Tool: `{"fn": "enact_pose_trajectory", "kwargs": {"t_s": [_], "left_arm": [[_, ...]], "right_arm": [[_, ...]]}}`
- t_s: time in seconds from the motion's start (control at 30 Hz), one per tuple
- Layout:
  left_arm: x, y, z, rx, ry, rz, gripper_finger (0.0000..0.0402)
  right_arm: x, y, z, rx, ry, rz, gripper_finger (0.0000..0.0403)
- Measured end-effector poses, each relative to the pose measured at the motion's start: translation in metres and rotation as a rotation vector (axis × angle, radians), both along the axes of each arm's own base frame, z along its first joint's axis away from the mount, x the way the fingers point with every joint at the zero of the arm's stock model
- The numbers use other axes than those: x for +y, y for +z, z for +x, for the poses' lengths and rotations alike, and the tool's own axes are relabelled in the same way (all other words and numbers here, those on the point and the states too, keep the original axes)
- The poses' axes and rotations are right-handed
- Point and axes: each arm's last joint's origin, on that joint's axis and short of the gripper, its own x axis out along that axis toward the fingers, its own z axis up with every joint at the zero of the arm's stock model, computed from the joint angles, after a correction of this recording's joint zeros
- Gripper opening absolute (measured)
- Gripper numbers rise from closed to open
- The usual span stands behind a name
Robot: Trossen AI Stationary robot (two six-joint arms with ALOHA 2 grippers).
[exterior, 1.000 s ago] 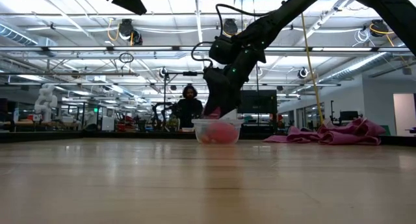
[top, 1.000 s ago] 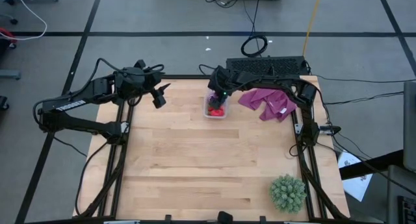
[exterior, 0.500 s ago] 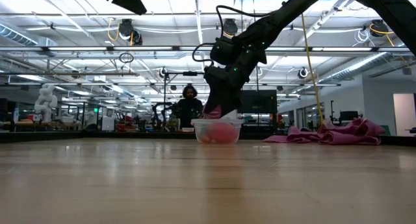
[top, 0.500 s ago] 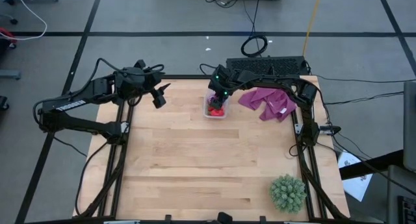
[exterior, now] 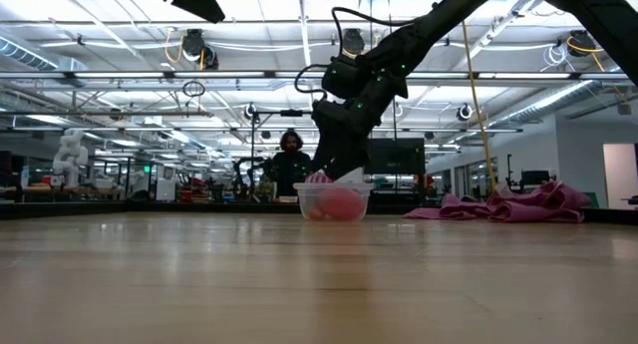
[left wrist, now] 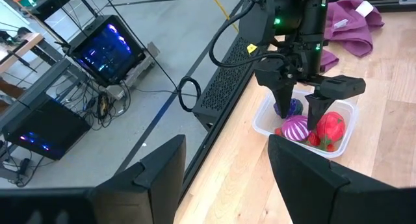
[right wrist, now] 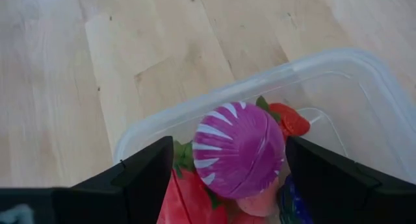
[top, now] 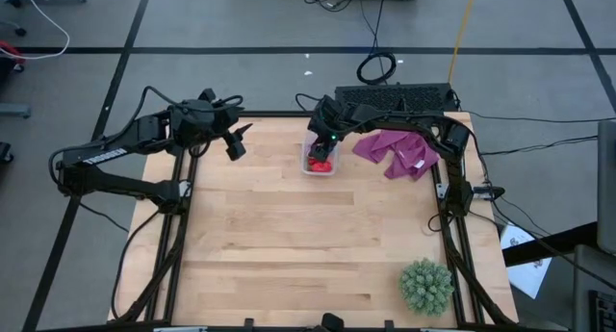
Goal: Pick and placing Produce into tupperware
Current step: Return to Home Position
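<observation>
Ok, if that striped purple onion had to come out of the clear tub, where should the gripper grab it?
Take the striped onion across its round middle, probably from straight above: it sits atop the other produce, and the tub walls block a side approach. The right gripper hangs open over it; the left gripper waits apart.

Robotics lab in an open industrial hall. Exposed ceiling trusses point(exterior: 130, 77), lit monitors point(left wrist: 107, 47), cable coil point(top: 376, 68) on tape-lined concrete floor point(top: 241, 19).

The striped magenta ball point(right wrist: 238, 149) rests inside the clear tupperware point(right wrist: 292, 71).
</observation>
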Motion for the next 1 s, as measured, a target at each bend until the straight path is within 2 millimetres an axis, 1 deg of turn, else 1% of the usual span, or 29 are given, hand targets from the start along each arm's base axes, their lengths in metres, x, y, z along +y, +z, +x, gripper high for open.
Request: {"fn": "enact_pose_trajectory", "kwargs": {"t_s": [0.1,0.17,0.27,0.4,0.5,0.63,0.77,0.87,1.0], "left_arm": [[0.0,0.0,0.0,0.0,0.0,0.0,0.0225],[0.0,0.0,0.0,-0.001,0.0,-0.001,0.0225],[0.0,-0.001,0.0,-0.001,0.005,-0.01,0.0225],[-0.001,-0.004,-0.002,0.024,0.014,-0.032,0.0225],[-0.002,-0.007,-0.004,0.034,0.01,-0.085,0.0225],[-0.005,-0.013,-0.007,0.055,0.006,-0.193,0.0225],[-0.009,-0.021,-0.013,0.105,0.052,-0.295,0.0225],[-0.014,-0.024,-0.021,0.136,0.091,-0.353,0.0225],[-0.022,-0.019,-0.032,0.078,0.086,-0.382,0.0225]], "right_arm": [[-0.002,0.007,0.001,0.012,-0.004,0.007,0.029],[-0.002,0.017,0.001,0.027,-0.013,0.022,0.029],[0.004,0.038,-0.002,0.079,-0.038,0.071,0.029],[0.023,0.073,-0.016,0.115,-0.06,0.12,0.029],[0.039,0.099,-0.034,0.143,-0.083,0.152,0.029],[0.062,0.134,-0.064,0.181,-0.116,0.188,0.029],[0.088,0.162,-0.096,0.25,-0.171,0.111,0.029],[0.109,0.181,-0.123,0.289,-0.178,0.031,0.029],[0.139,0.2,-0.149,0.178,-0.106,-0.014,0.029]]}}
